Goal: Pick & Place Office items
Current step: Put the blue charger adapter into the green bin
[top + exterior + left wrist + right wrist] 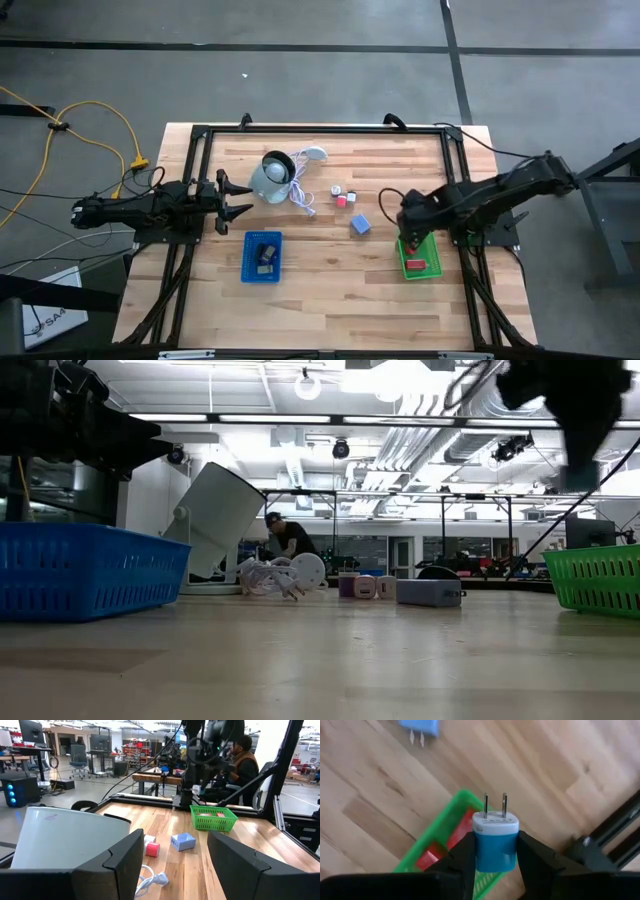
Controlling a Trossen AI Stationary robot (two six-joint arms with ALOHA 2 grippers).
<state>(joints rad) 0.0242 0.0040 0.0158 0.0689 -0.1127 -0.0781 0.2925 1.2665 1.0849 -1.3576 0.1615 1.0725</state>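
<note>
A: Charger (pixel 495 842), teal w/ white top, where?
B: Clamped in right pincer (pixel 495 851), prongs out, just above green tray (pixel 437 832); red piece (pixel 431 855) inside tray.
A: Left pincer (pixel 238 197)?
B: Spread wide, holding nothing, far from tray, beside grey-white round thing (pixel 269 177).

My counter (pixel 330 660) carries a blue tray (pixel 85 570), a tilted white cylinder (pixel 215 520), small blocks (pixel 372 586), and a green basket (pixel 598 578).

Two dark jointed arms; right pincer (pixel 495 857) matte black, broad flat fingers; black cable along arm.
</note>
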